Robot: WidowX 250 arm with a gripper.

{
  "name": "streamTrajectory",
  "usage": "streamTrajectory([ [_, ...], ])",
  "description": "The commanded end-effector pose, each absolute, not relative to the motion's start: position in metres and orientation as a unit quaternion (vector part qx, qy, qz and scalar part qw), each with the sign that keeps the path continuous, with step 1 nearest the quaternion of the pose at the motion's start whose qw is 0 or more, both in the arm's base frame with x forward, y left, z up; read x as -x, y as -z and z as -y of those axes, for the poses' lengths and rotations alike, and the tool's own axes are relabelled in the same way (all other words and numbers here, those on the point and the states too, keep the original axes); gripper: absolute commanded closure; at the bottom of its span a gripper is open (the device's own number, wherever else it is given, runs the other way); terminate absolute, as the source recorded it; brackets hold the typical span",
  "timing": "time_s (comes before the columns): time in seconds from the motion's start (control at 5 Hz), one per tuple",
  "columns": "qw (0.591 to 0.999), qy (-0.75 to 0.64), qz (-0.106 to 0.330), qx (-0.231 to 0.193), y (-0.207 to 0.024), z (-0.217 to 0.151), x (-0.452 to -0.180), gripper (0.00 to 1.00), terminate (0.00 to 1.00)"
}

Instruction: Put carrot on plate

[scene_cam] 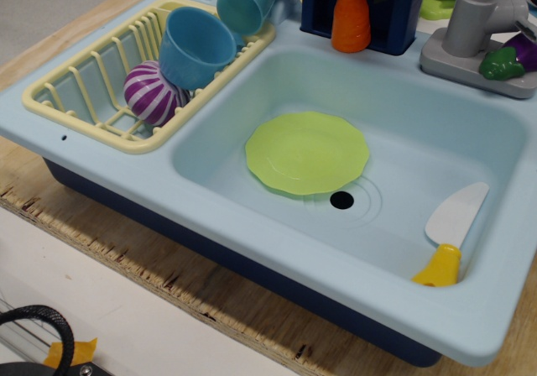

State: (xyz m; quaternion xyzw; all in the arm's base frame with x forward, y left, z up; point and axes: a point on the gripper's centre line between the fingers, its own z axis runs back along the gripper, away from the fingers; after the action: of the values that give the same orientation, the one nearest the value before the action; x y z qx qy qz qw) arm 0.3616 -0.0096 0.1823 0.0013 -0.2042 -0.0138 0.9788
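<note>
Standing upright on the back ledge of the sink (252,250), the carrot (351,15) has its long axis near vertical, rounded tip up, wide base down against a dark blue block (394,23). Dark shapes show just beside its tip at the top edge, left and right (probably the tool's fingers straddling it, but they are cropped). I cannot tell whether the tool is spread or closed, and I cannot tell if anything touches the carrot yet.

The plate (307,153) lies flat on the basin floor, well apart from the carrot, toward the camera and slightly left, lower than the ledge. A drain hole (341,199) sits just beside the plate's near rim.

The key relation: the carrot sits directly below the tool, so my guess is a straight descent and pinch across the cone's narrow upper part, then a lift, then a carry forward and down to the plate. Risk is the smooth taper slipping out of the pinch.

A knife (451,233) with a yellow handle leans in the basin's right corner, clear of that path. Cups and a striped ball sit in the rack (75,99) at left.
</note>
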Motion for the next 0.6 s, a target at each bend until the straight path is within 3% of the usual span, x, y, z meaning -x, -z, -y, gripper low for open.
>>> streamTrajectory([
  [0.0, 0.976, 0.011, 0.216, 0.003, -0.184, 0.006, -0.366, 0.00, 0.00],
  [0.2, 0.977, 0.010, 0.213, 0.011, -0.177, 0.007, -0.368, 1.00, 0.00],
  [0.4, 0.978, 0.008, 0.208, 0.017, -0.173, 0.009, -0.370, 1.00, 0.00],
])
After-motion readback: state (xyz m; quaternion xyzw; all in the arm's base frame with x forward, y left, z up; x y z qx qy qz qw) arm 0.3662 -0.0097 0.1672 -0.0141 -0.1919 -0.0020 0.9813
